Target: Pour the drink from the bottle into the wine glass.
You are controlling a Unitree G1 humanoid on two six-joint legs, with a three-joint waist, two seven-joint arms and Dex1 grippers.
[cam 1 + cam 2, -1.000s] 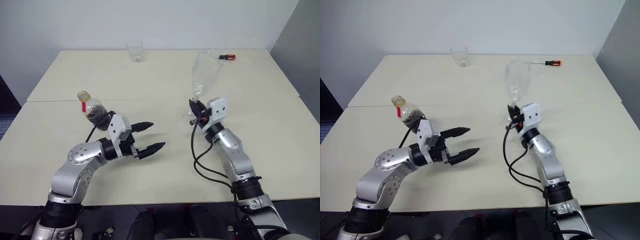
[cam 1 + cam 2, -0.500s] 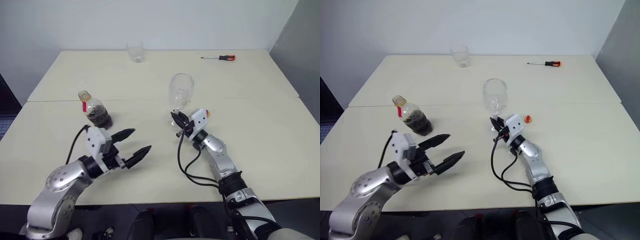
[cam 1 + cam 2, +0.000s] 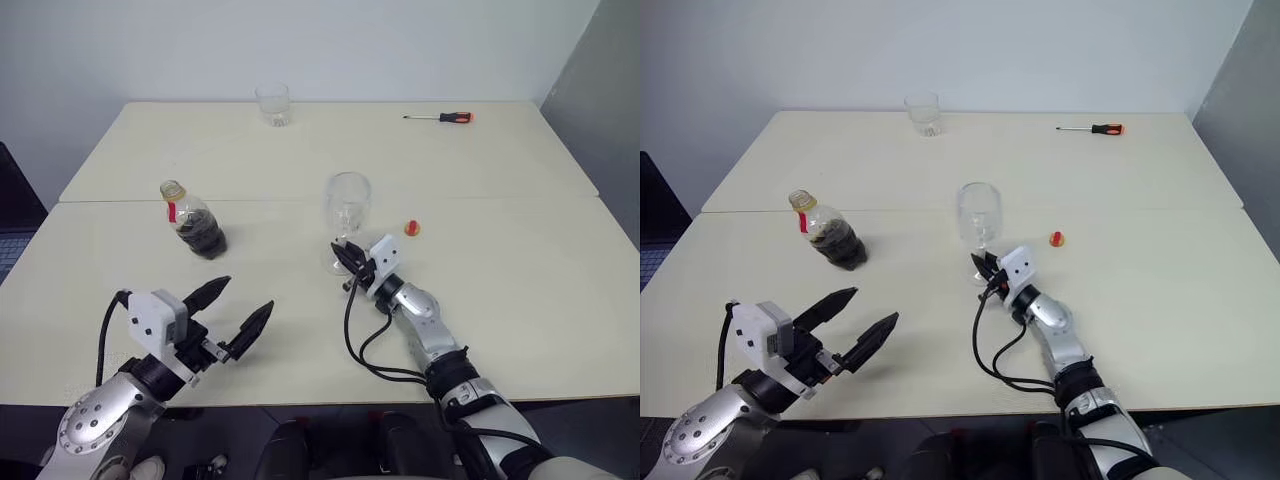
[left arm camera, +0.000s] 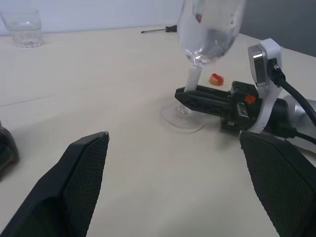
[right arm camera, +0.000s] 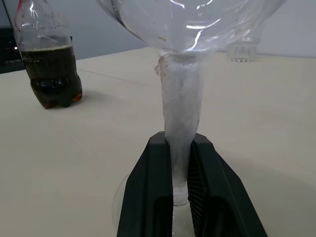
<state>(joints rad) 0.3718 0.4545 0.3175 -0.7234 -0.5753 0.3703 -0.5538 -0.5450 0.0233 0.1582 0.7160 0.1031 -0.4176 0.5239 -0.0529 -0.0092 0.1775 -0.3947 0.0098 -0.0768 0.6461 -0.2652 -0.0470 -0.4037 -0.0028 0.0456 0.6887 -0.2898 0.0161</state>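
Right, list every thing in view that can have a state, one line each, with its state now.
wine glass: tilted, not yet set flat on the table, empty, stem clamped low down.
bottle: upright, cap off, part full of dark drink.
cap: lying loose on the table beside the wine glass.
tumbler: upright, empty, at the far edge.
screwdriver: lying flat, far side.
right gripper: shut on the wine glass stem.
left gripper: fingers open, holding nothing.
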